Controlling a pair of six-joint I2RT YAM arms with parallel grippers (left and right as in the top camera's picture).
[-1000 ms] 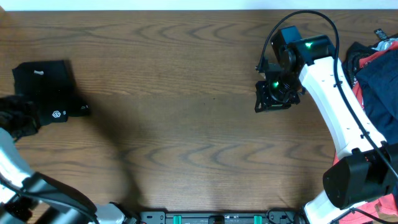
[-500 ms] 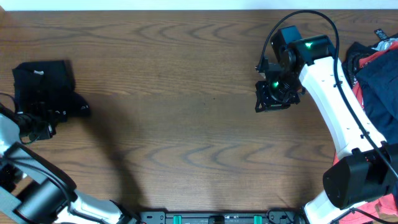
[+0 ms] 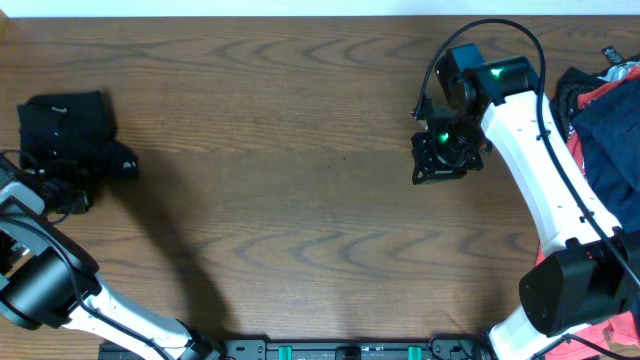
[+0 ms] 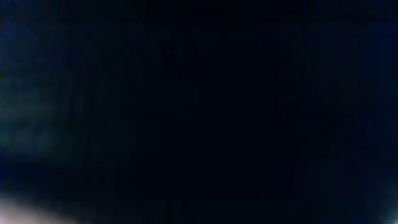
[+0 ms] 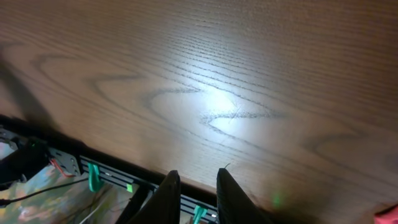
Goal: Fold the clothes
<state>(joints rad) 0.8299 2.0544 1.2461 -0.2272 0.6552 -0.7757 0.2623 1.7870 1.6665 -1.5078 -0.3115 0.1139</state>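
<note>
At far left, the black shirt (image 3: 65,120) lies folded compactly.

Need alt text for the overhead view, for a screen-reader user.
A folded black shirt lies at the left edge of a wooden table, with the left arm reaching to its near edge. The right arm extends over bare wood beside a pile of red and navy clothes at the right edge.
</note>
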